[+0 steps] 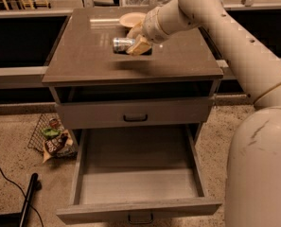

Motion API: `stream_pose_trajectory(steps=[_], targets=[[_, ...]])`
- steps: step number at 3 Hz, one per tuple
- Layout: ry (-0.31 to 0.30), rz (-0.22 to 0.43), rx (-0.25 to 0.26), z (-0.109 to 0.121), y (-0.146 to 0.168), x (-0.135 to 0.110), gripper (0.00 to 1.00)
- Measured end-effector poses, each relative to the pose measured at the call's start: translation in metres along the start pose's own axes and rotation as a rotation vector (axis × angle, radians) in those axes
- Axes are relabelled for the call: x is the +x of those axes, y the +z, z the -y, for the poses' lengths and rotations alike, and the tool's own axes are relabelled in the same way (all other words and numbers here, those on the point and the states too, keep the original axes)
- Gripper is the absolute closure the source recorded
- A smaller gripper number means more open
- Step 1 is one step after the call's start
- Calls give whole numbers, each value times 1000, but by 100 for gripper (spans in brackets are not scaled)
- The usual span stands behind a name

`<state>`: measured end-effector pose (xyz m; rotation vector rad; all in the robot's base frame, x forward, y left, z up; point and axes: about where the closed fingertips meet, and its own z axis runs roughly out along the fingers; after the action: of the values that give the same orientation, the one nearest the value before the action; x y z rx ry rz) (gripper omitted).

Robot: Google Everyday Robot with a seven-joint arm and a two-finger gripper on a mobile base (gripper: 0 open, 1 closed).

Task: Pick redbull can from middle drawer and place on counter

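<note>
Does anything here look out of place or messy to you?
Yes: a wire basket of snack packets sits on the floor left of the cabinet, seemingly tipped. The middle drawer hangs open, empty. The hand holds the redbull can sideways over the counter.

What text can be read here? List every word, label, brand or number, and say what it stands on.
No text can be read.
The redbull can, gripped by the tool just above the counter: print too blurred to read.
The snack packets in the wire basket on the floor: print too small to read.
The middle drawer: no label visible.
</note>
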<state>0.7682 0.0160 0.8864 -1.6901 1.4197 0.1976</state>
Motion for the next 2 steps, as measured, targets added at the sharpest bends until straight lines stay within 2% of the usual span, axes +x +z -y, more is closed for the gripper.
stream_pose_trajectory(steps=[1,2], targets=[[57,-12,28,12,11,16,84],[100,-25,50,20,15,31,61]])
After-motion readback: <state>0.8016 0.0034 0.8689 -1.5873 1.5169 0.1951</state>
